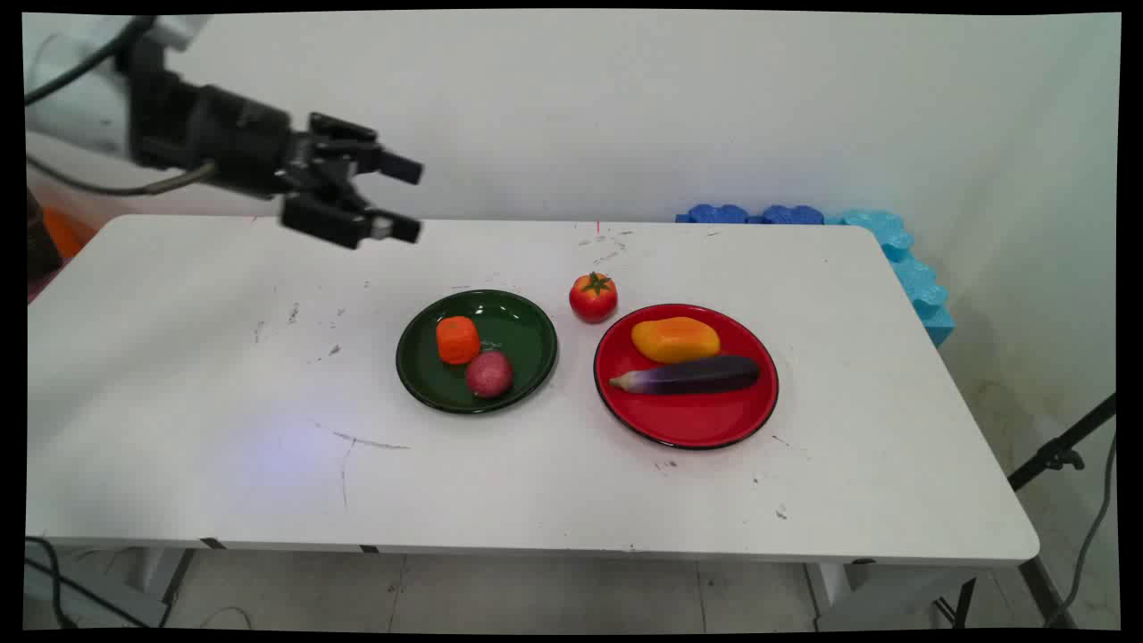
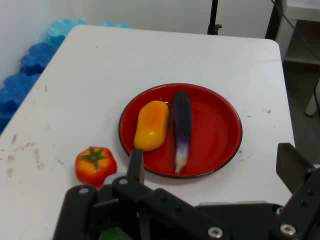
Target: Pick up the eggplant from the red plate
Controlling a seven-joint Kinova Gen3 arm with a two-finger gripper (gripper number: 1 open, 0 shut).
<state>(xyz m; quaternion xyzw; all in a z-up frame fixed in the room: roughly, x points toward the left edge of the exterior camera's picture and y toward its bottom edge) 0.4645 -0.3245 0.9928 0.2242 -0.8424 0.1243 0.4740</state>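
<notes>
Two plates of toy produce and a loose tomato on a white table (image 1: 179,375).
A green plate (image 1: 527,357) holds an orange piece (image 1: 457,339) and a reddish ball (image 1: 488,373); a red plate (image 1: 696,420) holds a mango (image 1: 675,339) and an eggplant (image 1: 692,375). The tomato (image 1: 593,296) stands between them, and blue foam (image 1: 893,250) lines the table's far right corner.

Two plates (image 1: 476,397) (image 1: 688,433), five vegetables (image 1: 593,296).

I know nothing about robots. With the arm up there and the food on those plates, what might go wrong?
The tomato stands loose on the table between the green plate and red plate; round as it is, a nudge might roll it away. The eggplant and mango lie close together, so open fingers reaching for one could bump the other. The gripper hangs high, empty, far from everything.
</notes>
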